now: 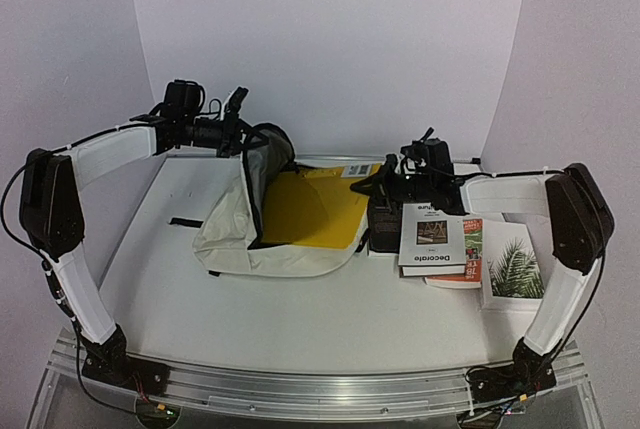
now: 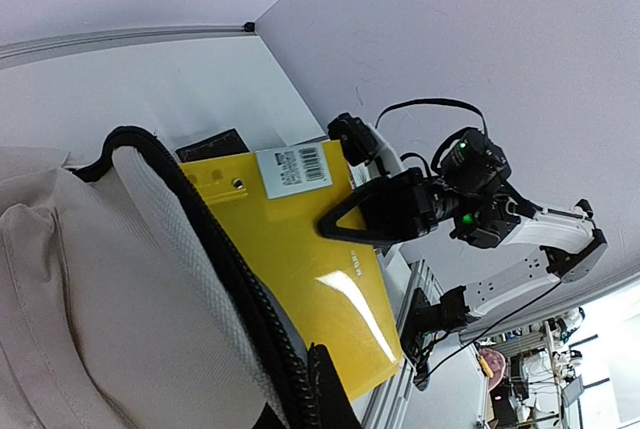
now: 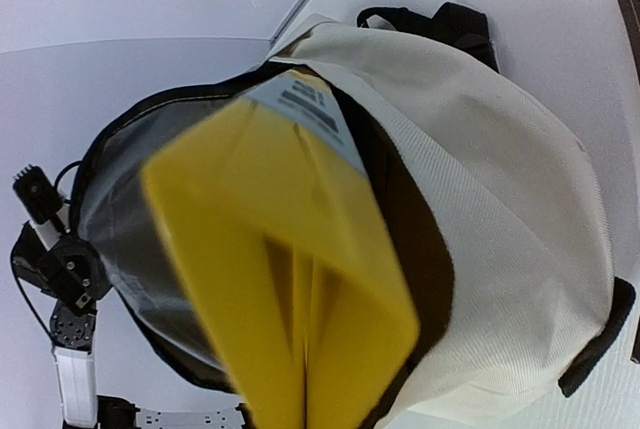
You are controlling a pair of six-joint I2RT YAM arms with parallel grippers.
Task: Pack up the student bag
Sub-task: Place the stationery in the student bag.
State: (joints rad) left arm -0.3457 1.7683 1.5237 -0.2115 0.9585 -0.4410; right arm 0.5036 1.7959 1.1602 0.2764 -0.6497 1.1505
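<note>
**A:** Bag (image 1: 235, 241) lies on its side, left of centre on the table (image 1: 300, 324), mouth turned toward the right arm. What's holding it open?

**B:** The left gripper (image 1: 238, 121) sits at the raised rim, and the mouth stands tall there. Its fingers are hidden, so I cannot tell whether they pinch the fabric.

**A:** And the right gripper (image 1: 380, 185)?

**B:** Clamped on one end of the yellow folder (image 1: 310, 211). The other end is partly inside the mouth, resting over the bag's lower lip.

**A:** So the step is sliding it in?

**B:** I'd say so. Push along the folder's length, flat and low, aiming at the grey lining and not the zipper edge. It looks thin and would likely bow if a corner catches, so go slowly. The left arm should hold the rim high meanwhile. Release only once the folder is deep inside. The books (image 1: 435, 239) beside the right arm can wait.
</note>
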